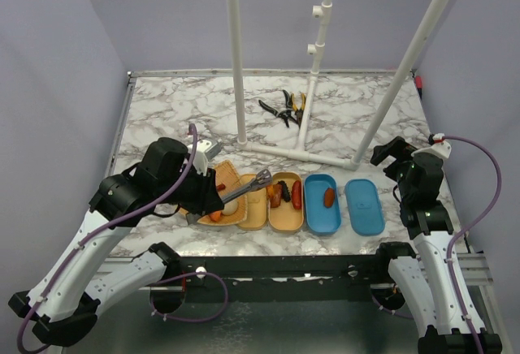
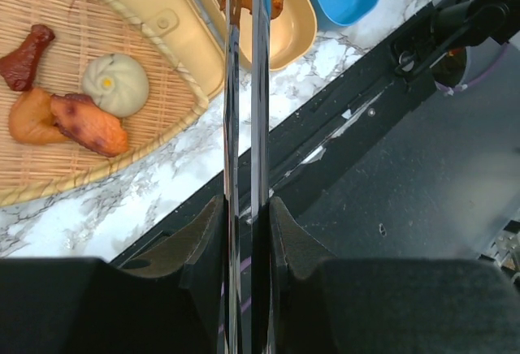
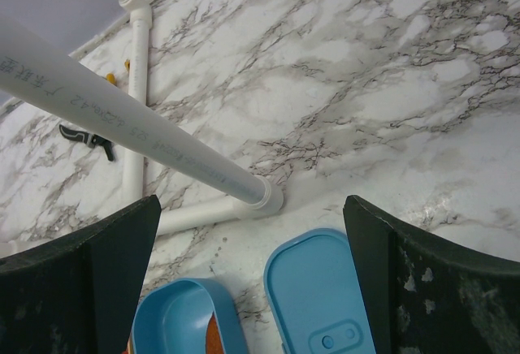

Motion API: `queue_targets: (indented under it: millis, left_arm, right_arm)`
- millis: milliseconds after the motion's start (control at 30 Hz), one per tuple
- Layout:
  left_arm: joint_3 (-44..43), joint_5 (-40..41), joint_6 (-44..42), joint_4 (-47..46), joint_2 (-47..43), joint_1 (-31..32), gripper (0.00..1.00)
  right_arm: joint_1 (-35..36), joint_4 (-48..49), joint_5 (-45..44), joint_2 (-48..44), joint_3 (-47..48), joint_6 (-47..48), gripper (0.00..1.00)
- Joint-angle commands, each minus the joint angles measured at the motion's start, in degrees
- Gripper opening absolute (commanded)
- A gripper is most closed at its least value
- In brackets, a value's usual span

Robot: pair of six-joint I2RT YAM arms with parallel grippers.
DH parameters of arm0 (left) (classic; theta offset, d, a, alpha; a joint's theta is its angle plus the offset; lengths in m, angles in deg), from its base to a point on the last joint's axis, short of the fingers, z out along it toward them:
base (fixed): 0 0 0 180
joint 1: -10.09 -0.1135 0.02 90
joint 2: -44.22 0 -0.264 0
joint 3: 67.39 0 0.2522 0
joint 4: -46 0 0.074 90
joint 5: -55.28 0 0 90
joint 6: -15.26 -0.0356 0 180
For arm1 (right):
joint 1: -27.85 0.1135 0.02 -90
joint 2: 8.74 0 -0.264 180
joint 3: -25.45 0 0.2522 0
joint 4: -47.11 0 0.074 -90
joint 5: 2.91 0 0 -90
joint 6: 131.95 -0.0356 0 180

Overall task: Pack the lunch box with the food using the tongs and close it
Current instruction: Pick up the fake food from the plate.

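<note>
My left gripper (image 1: 207, 194) (image 2: 245, 208) is shut on the grey metal tongs (image 1: 248, 186) (image 2: 258, 86), both arms pressed between its pads. The tong tips reach over the beige lunch box (image 1: 286, 218) (image 2: 296, 29), which holds orange, dark and red sausage pieces (image 1: 296, 194). I cannot tell whether the tips pinch a piece. A woven tray (image 1: 213, 177) (image 2: 49, 5) carries a beige bun (image 2: 118, 84), a dark red piece (image 2: 24, 58) and two orange-brown pieces (image 2: 89, 125). The blue box (image 1: 322, 212) (image 3: 175, 313) holds one orange piece (image 1: 328, 197). My right gripper (image 1: 392, 157) (image 3: 252, 208) hangs open above the blue lid (image 1: 364, 205) (image 3: 325, 297).
A beige lid (image 1: 252, 208) (image 2: 154, 13) lies between the woven tray and the beige box. A white pipe frame (image 1: 301, 147) (image 3: 138, 102) stands mid-table, with black-and-yellow pliers (image 1: 286, 108) behind it. The table's front edge runs just below the boxes.
</note>
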Motion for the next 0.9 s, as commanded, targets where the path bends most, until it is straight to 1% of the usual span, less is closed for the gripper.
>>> queue_targets:
  millis: [0, 167, 533, 867]
  left_arm:
    - [-2.5, -4.9, -0.1, -3.1, 0.4, 0.1, 0.04]
    - [-2.2, -7.9, 0.7, -6.3, 1.6, 0.1, 0.04]
    - [-2.6, -11.9, 2.5, -11.2, 4.9, 0.2, 0.03]
    - [-1.2, -13.4, 4.9, -16.2, 6.3, 0.5, 0.02]
  right_arm:
    - [-0.1, -1.2, -1.3, -0.2, 0.0, 1.0, 1.00]
    - [-0.1, -1.0, -1.2, 0.0, 0.0, 0.9, 1.00]
    - [-0.1, -1.4, -1.7, -0.4, 0.3, 1.3, 1.00]
    - [-0.1, -1.4, -1.6, -0.3, 0.5, 1.2, 1.00]
